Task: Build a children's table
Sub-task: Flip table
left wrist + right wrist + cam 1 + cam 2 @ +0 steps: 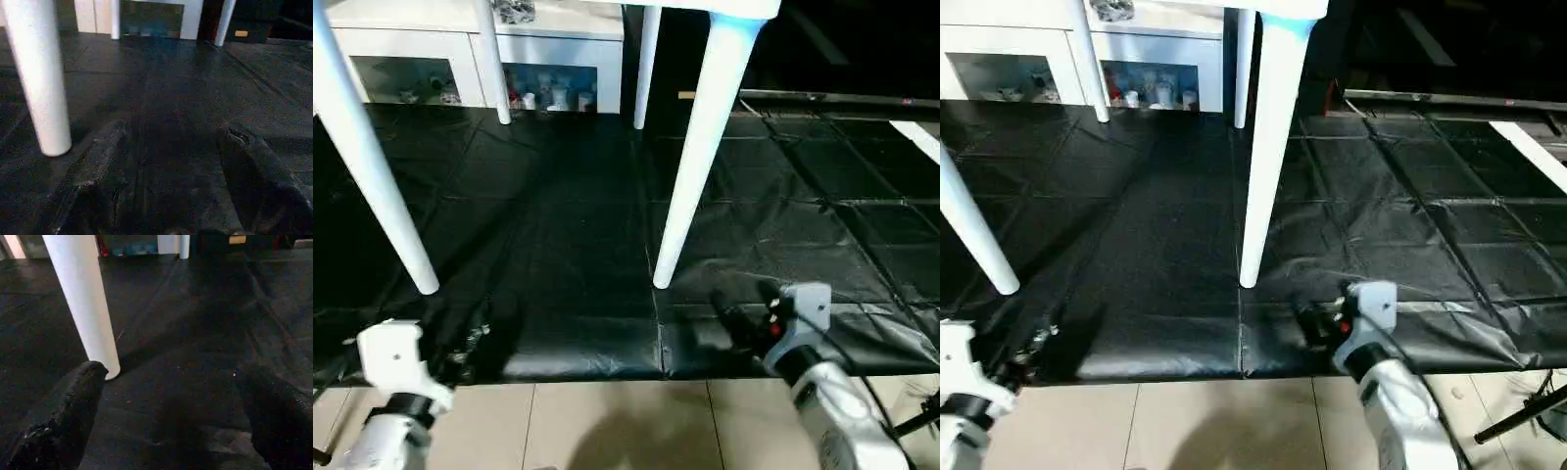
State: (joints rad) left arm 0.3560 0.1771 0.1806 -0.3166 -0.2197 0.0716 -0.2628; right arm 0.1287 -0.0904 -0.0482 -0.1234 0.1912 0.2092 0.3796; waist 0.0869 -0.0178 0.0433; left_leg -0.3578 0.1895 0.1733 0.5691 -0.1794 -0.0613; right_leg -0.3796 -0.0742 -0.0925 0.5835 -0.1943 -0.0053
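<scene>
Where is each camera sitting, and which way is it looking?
Left eye view: on the head, looking forward and down at the standing children's table on the black mat; both forearms show.
Right eye view: beside it, same scene, with the right end effector low on the mat.
Left wrist view: on the left wrist, looking along its open left end effector past a leg.
Right wrist view: on the right wrist, looking along its open fingers.
Shared: all show the table's legs on the mat.

One children's table is counted, standing on four white legs. Two grippers are counted: left gripper, right gripper. One black floor mat and one white cabinet are listed.
</scene>
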